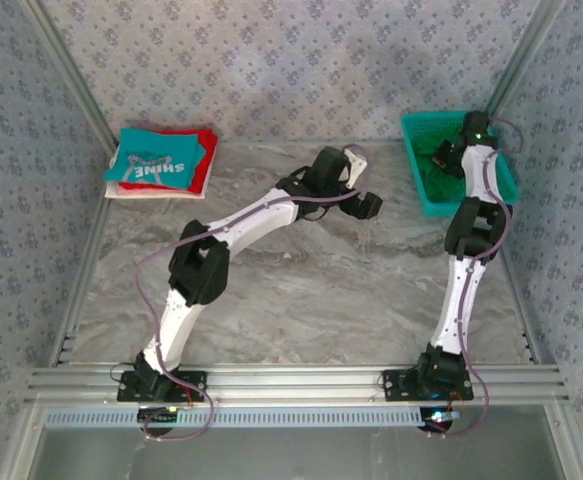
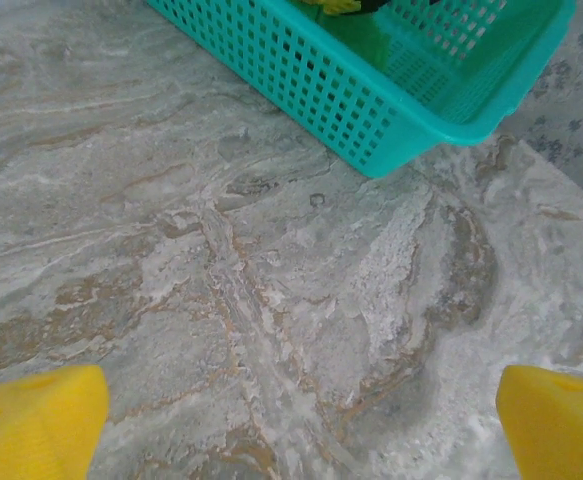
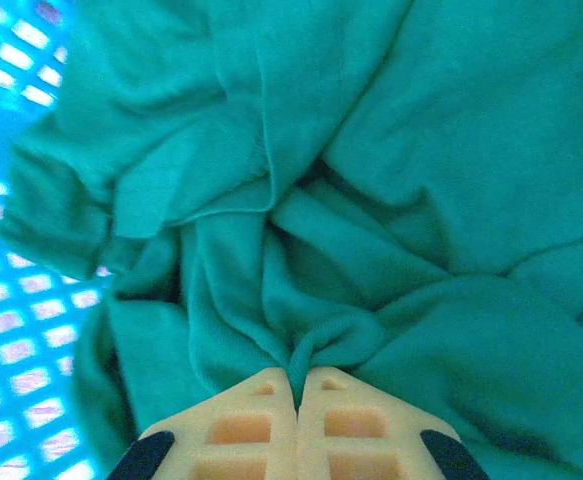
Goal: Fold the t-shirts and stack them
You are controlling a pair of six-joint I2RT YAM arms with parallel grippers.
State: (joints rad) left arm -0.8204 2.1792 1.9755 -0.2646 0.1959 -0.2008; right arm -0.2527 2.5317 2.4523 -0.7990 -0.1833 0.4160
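Right gripper (image 3: 296, 378) is clenched on a raised fold of the green shirt (image 3: 421, 150), with the cloth pinched between its closed fingertips.

The table (image 1: 301, 290) is a grey marbled surface with both arm bases at its near edge.

The basket (image 1: 414, 165) is teal mesh and stands at the far right corner. The green shirt lies crumpled inside it, and the right arm reaches down into it.

A stack of folded shirts lies at the far left corner. The teal shirt (image 1: 156, 160) with white "SHINE" print is on top, the red shirt (image 1: 204, 165) shows beneath it along the right side, and the white shirt (image 1: 151, 192) is at the bottom.

Left gripper (image 2: 296, 430) hangs released over bare table near the basket, yellow pads (image 2: 31, 420) wide apart, grasping nothing.
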